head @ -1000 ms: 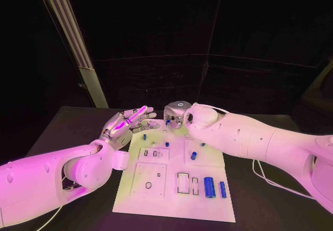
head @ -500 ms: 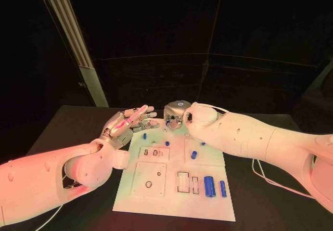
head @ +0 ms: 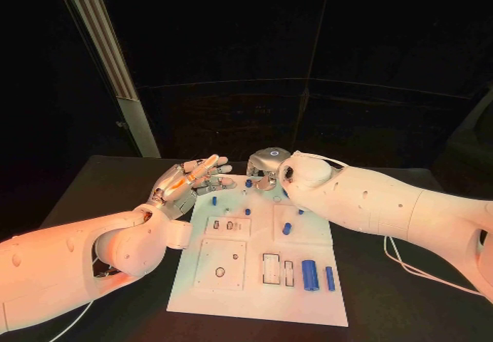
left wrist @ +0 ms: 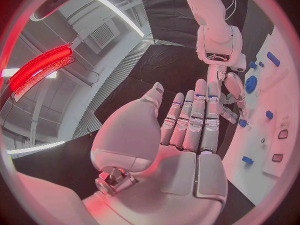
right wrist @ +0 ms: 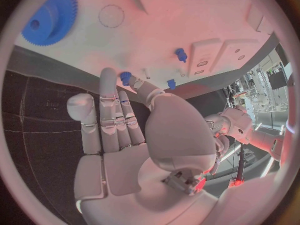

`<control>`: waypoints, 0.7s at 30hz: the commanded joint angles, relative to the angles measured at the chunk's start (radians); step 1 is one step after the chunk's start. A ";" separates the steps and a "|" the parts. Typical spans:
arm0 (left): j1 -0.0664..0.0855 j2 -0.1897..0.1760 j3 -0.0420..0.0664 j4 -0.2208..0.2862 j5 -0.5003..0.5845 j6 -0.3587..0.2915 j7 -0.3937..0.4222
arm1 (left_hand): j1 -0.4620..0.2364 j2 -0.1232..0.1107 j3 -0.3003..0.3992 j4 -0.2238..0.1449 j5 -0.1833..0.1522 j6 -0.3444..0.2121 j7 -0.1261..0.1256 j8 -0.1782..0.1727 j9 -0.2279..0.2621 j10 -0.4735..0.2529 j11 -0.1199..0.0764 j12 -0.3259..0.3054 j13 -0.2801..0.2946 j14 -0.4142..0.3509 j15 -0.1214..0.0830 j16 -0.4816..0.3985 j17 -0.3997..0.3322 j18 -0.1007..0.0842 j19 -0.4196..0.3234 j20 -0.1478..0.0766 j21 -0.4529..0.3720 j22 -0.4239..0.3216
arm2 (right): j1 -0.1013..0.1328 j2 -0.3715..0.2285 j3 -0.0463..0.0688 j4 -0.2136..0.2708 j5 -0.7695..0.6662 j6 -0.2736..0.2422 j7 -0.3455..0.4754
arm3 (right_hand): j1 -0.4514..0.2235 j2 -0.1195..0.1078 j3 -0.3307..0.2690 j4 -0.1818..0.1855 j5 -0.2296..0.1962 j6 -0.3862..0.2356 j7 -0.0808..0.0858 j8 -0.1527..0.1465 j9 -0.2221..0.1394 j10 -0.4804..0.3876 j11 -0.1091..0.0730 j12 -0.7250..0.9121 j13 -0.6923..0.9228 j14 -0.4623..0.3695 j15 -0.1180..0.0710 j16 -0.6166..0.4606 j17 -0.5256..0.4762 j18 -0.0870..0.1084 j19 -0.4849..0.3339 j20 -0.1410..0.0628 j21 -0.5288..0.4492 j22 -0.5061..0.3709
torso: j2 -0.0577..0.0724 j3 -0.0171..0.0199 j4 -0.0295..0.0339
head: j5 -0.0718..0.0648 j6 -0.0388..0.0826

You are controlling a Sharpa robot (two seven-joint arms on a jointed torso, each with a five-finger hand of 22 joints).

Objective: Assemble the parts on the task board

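Note:
The white task board lies in the middle of the table. Small blue parts lie on it: two cylinders near the front right, and short pegs further back. A blue gear lies on the board near its far edge, also seen as the gear. My left hand hovers above the board's far left corner, fingers straight and apart from the thumb, holding nothing. My right hand is over the board's far edge, fingers stretched out and empty, next to a blue peg.
The black table surrounds the board. White recessed slots sit in the board's front half. A pale cable runs over the table at the right. A light post stands behind the table at the left.
My right wrist has shifted a little to the right. The left hand has hardly moved.

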State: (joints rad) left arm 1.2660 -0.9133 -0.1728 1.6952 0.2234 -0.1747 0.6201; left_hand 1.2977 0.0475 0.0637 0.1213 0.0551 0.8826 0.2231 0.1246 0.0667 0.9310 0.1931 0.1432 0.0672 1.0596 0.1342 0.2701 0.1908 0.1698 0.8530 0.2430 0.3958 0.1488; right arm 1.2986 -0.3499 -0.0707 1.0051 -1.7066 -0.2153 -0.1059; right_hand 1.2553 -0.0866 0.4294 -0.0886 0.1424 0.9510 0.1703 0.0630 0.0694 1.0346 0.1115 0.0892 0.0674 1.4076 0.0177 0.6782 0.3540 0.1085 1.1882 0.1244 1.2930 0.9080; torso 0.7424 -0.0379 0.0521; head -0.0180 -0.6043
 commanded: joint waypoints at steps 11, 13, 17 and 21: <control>0.002 -0.008 -0.010 -0.007 -0.001 0.019 -0.001 | 0.010 0.022 0.007 -0.017 0.003 -0.010 0.036 -0.009 -0.001 -0.004 0.006 -0.015 -0.001 0.005 0.004 -0.013 0.006 0.012 0.006 0.003 -0.010 -0.005 | 0.002 -0.230 0.000 0.223 0.238 -0.099 -0.014 | 0.002 -0.050 -0.087 0.025 0.075 0.001 0.004 0.005 0.003 0.031 -0.003 0.034 0.002 0.030 -0.003 0.018 0.008 -0.005 0.075 -0.001 0.054 0.117 | -0.012 0.0074 -0.0246 | 0.014 0.009; 0.002 -0.008 -0.011 -0.010 -0.001 0.020 -0.002 | 0.011 0.023 0.007 -0.018 0.003 -0.010 0.036 -0.009 -0.001 -0.004 0.006 -0.015 -0.001 0.005 0.004 -0.014 0.006 0.012 0.006 0.003 -0.010 -0.005 | 0.003 -0.262 0.000 0.247 0.241 -0.082 -0.026 | 0.002 -0.050 -0.101 0.032 0.080 0.008 -0.004 0.009 0.005 0.078 -0.014 0.062 0.014 0.046 -0.010 0.036 0.016 -0.018 0.118 -0.006 0.089 0.191 | -0.015 0.0098 -0.0294 | 0.014 0.008; 0.001 -0.008 -0.015 -0.013 -0.001 0.023 -0.004 | 0.011 0.023 0.008 -0.019 0.003 -0.010 0.036 -0.009 -0.001 -0.004 0.006 -0.016 -0.001 0.005 0.004 -0.014 0.006 0.012 0.006 0.003 -0.010 -0.005 | 0.003 -0.302 0.000 0.276 0.214 -0.035 -0.061 | -0.002 -0.059 -0.132 0.047 0.086 0.029 -0.016 0.026 0.012 0.094 -0.025 0.085 0.031 0.058 -0.019 0.073 0.035 -0.030 0.154 -0.016 0.122 0.255 | -0.016 0.0133 -0.0335 | 0.012 0.005; 0.001 -0.008 -0.018 -0.016 -0.001 0.026 -0.006 | 0.012 0.024 0.009 -0.020 0.003 -0.011 0.036 -0.010 -0.001 -0.004 0.006 -0.016 -0.001 0.004 0.004 -0.015 0.007 0.012 0.005 0.003 -0.011 -0.005 | 0.003 -0.334 -0.001 0.292 0.198 -0.016 -0.079 | 0.008 -0.061 -0.169 0.057 0.075 -0.026 -0.020 0.015 0.006 0.069 -0.032 0.099 0.048 0.055 -0.027 0.105 0.052 -0.034 0.163 -0.022 0.134 0.278 | -0.016 0.0116 -0.0345 | 0.008 0.007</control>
State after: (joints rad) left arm 1.2661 -0.9214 -0.1910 1.6794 0.2235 -0.1686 0.6144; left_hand 1.3124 0.0622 0.0720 0.1074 0.0551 0.8789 0.2267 0.1207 0.0667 0.9273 0.1967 0.1315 0.0672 1.0596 0.1342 0.2585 0.1965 0.1696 0.8530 0.2431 0.3920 0.1451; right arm 1.2989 -0.6815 -0.0714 1.2907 -1.5078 -0.2612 -0.1494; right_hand 1.2565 -0.1432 0.2683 -0.0329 0.2203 0.9362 0.1515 0.0818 0.0776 1.1134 0.0765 0.1857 0.1118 1.4603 -0.0017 0.7768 0.4027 0.0922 1.3444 0.1012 1.4247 1.1825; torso 0.7266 -0.0263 0.0200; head -0.0067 -0.5988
